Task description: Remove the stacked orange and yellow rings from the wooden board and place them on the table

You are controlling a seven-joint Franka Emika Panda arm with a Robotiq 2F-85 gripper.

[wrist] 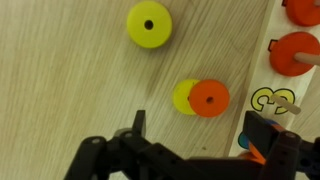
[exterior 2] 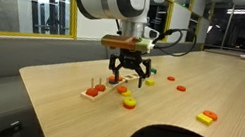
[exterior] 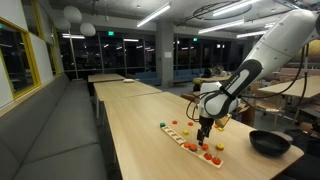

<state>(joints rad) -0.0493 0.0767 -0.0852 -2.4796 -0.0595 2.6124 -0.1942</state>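
Reading 3 (wrist: 264, 100) printed on wooden board (wrist: 279, 30); orange ring (wrist: 211, 98) overlaps yellow ring (wrist: 181, 96).

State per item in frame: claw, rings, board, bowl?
claw: open, empty, above the table.
orange ring: on the table, off the board, overlapping the lower yellow ring.
lower yellow ring: on the table, partly covered.
lone yellow ring: flat on the table, touching nothing.
wooden board: on the table, red rings on its pegs.
black bowl: upright on the table.
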